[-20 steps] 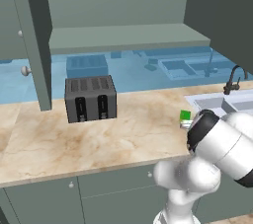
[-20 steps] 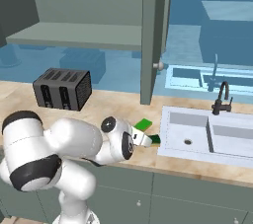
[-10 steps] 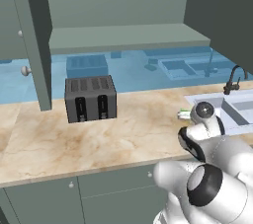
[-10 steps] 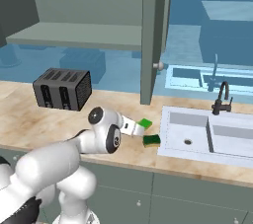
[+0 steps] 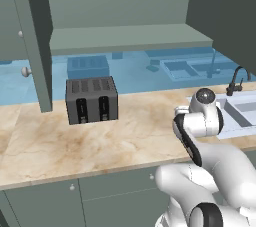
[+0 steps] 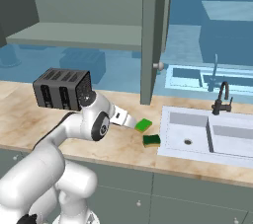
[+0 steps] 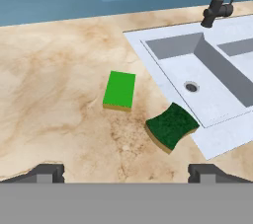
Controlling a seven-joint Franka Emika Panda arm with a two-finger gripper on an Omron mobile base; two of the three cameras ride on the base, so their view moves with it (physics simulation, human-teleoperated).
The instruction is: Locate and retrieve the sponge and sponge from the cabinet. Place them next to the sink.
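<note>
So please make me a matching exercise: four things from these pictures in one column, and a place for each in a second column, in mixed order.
Things:
1. bright green sponge
2. dark green sponge
3. toaster
4. faucet

Places:
a. on the counter under the cabinet shelf
b. at the back of the sink
c. partly over the sink's edge
d. flat on the counter, a little away from the sink

Pairs: 1-d, 2-c, 3-a, 4-b

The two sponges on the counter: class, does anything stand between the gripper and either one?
Nothing visible does. In the hand view the bright green sponge and the dark-topped sponge lie flat on bare counter beside the sink, the dark one at its rim. The open gripper looks straight at them.
</note>
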